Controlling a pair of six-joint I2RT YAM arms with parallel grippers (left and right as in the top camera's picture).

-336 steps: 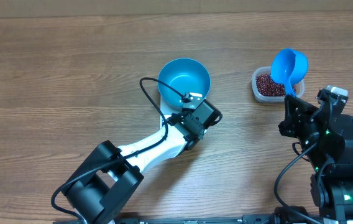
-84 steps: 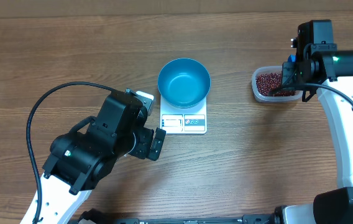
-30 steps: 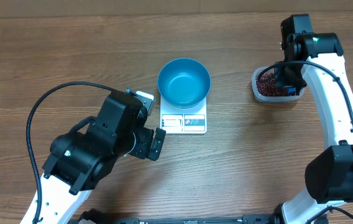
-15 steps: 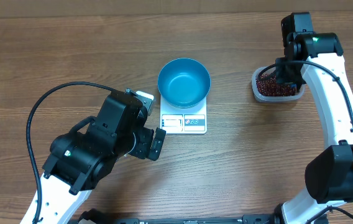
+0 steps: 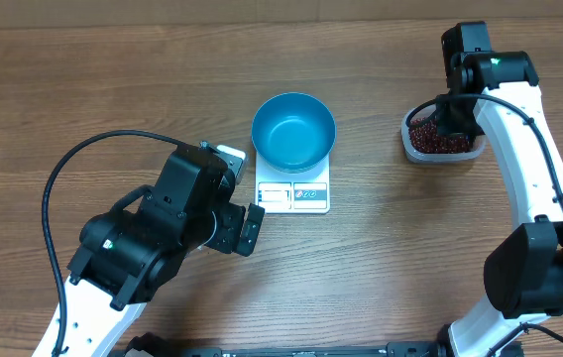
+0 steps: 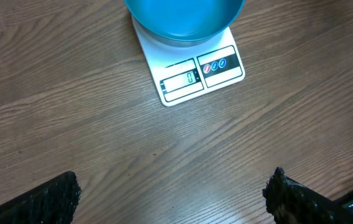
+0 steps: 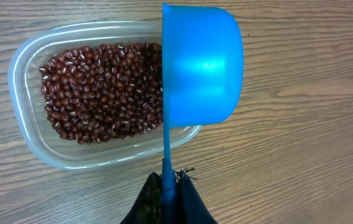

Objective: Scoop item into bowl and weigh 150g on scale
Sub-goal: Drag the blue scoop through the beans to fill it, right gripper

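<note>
**Loading the scoop at the tub**

Right gripper (image 7: 167, 200): jaws clamped narrow on the handle of the blue scoop (image 7: 201, 68). The scoop stands on edge over the right end of the clear tub (image 7: 21, 62), with its mouth facing the beans (image 7: 102, 93). No beans are visible in it.

Left gripper (image 6: 173, 202): jaws wide, holding nothing, hanging over bare table (image 5: 113, 79) in front of the scale (image 5: 294, 195).

The bowl (image 5: 293, 134) sits on the scale, empty. The display appears to read zero.

Judgement, step in hand: fill the scoop.
- Roll the wrist so the rim dips into the beans.
- Sweep toward the far end through the deepest part.
- Level the mouth upward before lifting.
- Keep the push light, since the tub looks thin, is unbraced and may slide.
- Take a modest load, because a heaped one risks spilling on the way to the bowl.
</note>
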